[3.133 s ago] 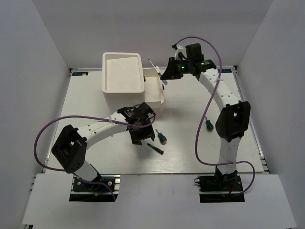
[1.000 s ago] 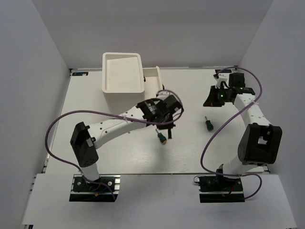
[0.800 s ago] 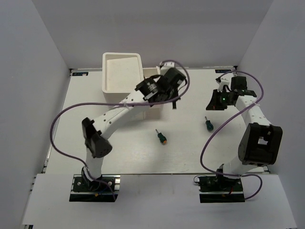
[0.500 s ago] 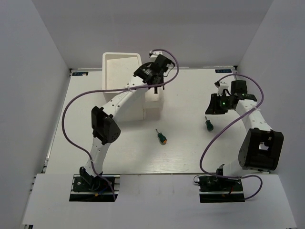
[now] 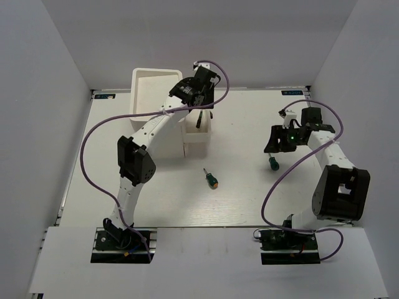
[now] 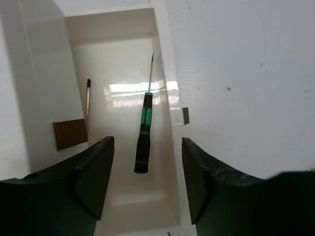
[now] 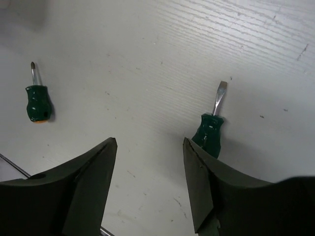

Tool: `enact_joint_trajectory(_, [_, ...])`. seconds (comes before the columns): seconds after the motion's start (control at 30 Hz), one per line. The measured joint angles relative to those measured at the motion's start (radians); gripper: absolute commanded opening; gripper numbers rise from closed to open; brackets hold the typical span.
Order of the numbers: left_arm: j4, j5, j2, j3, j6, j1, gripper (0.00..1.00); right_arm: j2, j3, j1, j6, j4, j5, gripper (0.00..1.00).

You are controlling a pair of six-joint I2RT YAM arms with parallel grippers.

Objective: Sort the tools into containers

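Seen from above, a white surface (image 5: 149, 199) is closed in by white walls on the left, right and far sides, and both arm bases sit at its near edge. The near half is mostly bare, with wide room around the two stubby screwdrivers. Small blue stickers (image 5: 103, 95) at the far corners are too small to read. A tall white box (image 5: 156, 93) with a recessed top tray stands far left, and an open drawer (image 5: 196, 140) stands out on its right side. The left claw (image 6: 146, 141) hangs over this drawer with its jaws wide. Below it, inside the drawer, is a thin screwdriver (image 6: 143, 140) with a green and black handle, touched by neither finger. A second thin dark shaft (image 6: 88, 97) lies by the drawer's left wall. The right claw (image 7: 149, 142) is wide and empty, low over the surface on the right. A stubby green flat-blade screwdriver (image 7: 210, 129) lies just beside its right finger. Another stubby green one (image 7: 37, 102), cross-tipped and orange-ended, lies well apart to the left.
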Motion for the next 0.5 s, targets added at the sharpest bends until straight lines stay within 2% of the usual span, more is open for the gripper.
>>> enact_joint_trajectory(0.03, [0.004, 0.012, 0.0, 0.0, 0.002, 0.0, 0.71, 0.013, 0.007, 0.0, -0.003, 0.0, -0.009, 0.59])
enact_joint_trajectory(0.07, [0.007, 0.02, 0.0, 0.0, 0.008, 0.0, 0.71, 0.031, 0.019, 0.0, -0.009, -0.004, -0.028, 0.47])
enact_joint_trajectory(0.13, [0.01, 0.038, 0.0, 0.006, 0.017, 0.002, 0.72, 0.063, 0.043, 0.001, -0.024, -0.004, -0.067, 0.32])
enact_joint_trajectory(0.17, [0.016, 0.047, -0.001, 0.009, 0.023, 0.003, 0.7, 0.079, 0.057, 0.003, -0.028, -0.003, -0.093, 0.08])
enact_joint_trajectory(0.2, [0.023, 0.054, -0.004, 0.011, 0.029, 0.005, 0.67, 0.093, 0.072, 0.004, -0.039, -0.003, -0.116, 0.0])
enact_joint_trajectory(0.3, [0.054, 0.065, -0.037, 0.006, 0.042, 0.011, 0.34, 0.151, 0.134, 0.019, -0.044, 0.008, -0.199, 0.0])
enact_joint_trajectory(0.33, [0.067, 0.062, -0.064, -0.002, 0.047, 0.014, 0.16, 0.17, 0.156, 0.026, -0.044, 0.012, -0.225, 0.0])
enact_joint_trajectory(0.37, [0.081, 0.051, -0.096, -0.014, 0.047, 0.017, 0.11, 0.188, 0.179, 0.036, -0.045, 0.023, -0.252, 0.0])
enact_joint_trajectory(0.43, [0.108, 0.003, -0.202, -0.072, 0.055, 0.026, 0.09, 0.232, 0.239, 0.063, -0.043, 0.048, -0.298, 0.02])
enact_joint_trajectory(0.47, [0.116, -0.037, -0.266, -0.106, 0.054, 0.035, 0.16, 0.255, 0.272, 0.079, -0.04, 0.067, -0.316, 0.06])
enact_joint_trajectory(0.5, [0.124, -0.077, -0.33, -0.141, 0.05, 0.047, 0.28, 0.278, 0.303, 0.098, -0.034, 0.092, -0.328, 0.14])
